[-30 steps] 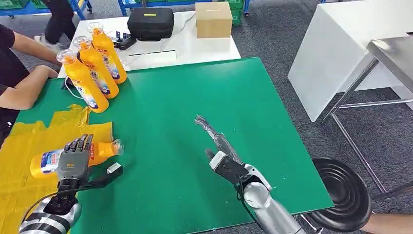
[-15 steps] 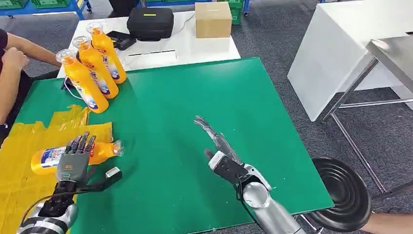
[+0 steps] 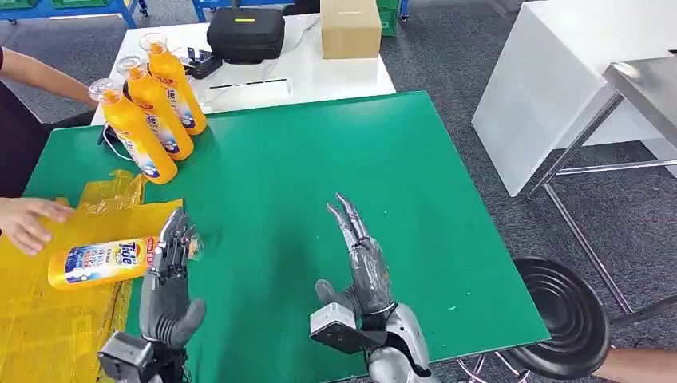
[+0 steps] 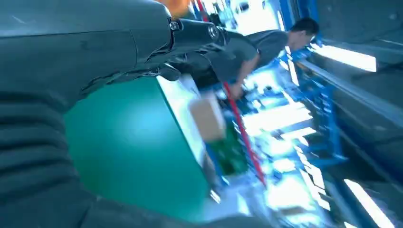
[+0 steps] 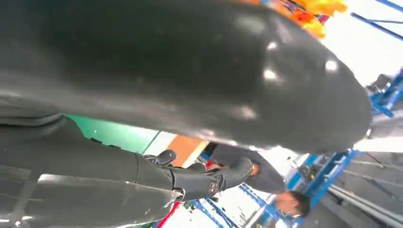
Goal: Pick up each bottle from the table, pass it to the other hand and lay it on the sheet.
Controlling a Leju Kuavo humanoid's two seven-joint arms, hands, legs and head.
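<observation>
Flat on the yellow sheet [image 3: 48,319], a bottle [image 3: 104,261] lies on its side, cap end toward the green table [image 3: 319,167]; the left hand [image 3: 166,279] is raised high over the table, fingers straight and apart, holding nothing; the right hand [image 3: 359,267] is raised over the table, well apart from the bottle, fingers spread and likewise empty; three more bottles [image 3: 148,104] stand upright in a row at the table's far left corner; a person's hand [image 3: 28,223] rests on the sheet's left edge.
</observation>
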